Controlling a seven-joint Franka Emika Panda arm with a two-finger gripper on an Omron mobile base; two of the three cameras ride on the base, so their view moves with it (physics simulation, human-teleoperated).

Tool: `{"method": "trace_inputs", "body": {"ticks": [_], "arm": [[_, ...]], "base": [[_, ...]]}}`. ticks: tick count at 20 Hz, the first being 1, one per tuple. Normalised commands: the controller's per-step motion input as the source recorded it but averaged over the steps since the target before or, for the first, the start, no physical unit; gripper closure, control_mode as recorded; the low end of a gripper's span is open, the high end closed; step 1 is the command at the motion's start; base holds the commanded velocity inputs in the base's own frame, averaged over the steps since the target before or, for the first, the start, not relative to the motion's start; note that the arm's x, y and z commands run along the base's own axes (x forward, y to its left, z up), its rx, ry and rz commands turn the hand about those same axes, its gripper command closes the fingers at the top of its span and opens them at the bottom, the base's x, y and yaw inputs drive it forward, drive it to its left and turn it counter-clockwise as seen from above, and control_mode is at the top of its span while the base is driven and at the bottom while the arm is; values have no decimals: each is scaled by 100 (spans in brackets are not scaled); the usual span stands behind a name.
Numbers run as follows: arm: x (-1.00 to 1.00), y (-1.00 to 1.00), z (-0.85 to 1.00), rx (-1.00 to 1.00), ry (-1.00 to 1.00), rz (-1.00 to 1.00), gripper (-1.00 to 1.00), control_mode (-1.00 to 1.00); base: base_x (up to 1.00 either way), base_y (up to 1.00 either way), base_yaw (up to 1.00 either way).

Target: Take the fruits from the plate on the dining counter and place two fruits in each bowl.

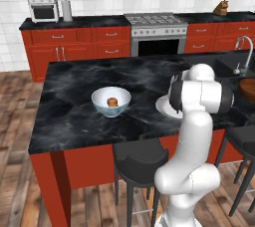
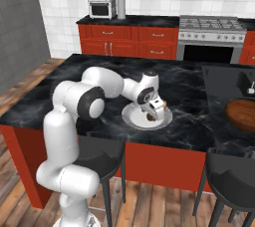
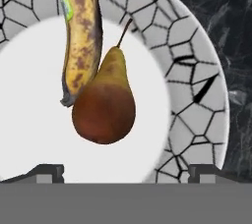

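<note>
In the hand view a brown-spotted yellow banana (image 3: 78,36) and a brown-red pear (image 3: 104,105) lie touching each other on the white plate (image 3: 197,70), whose rim has a cracked pattern. My gripper (image 3: 126,173) hovers just above the pear, open, with its fingertips (image 3: 47,171) spread wide and nothing between them. From the right base view the gripper (image 2: 155,109) hangs over the plate (image 2: 134,118) on the black marble dining counter (image 2: 189,86). The white bowl (image 1: 111,101) stands to the plate's left and holds one orange-brown fruit (image 1: 113,102). My arm hides most of the plate (image 1: 162,105).
A round wooden board (image 2: 241,114) and a sink with faucet (image 1: 244,52) sit at the counter's right end. Black stools (image 1: 137,159) stand along the near edge. Red cabinets and a stove (image 1: 155,32) line the back wall.
</note>
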Motion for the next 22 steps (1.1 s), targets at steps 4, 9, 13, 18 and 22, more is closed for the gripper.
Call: {"method": "trace_inputs", "body": {"ticks": [4,9,13,18,22], "arm": [[36,-6,-16,0,0,0,-100,-100],[26,-5,-14,0,0,0,-100,-100],[13,-9,-18,0,0,0,-100,-100],[-2,-6,-22,0,2,0,100,-100],[0,-5,-7,4,0,0,100,-100]], "base": [[0,0,0],[0,0,0],[0,0,0],[0,0,0],[0,0,0]]}}
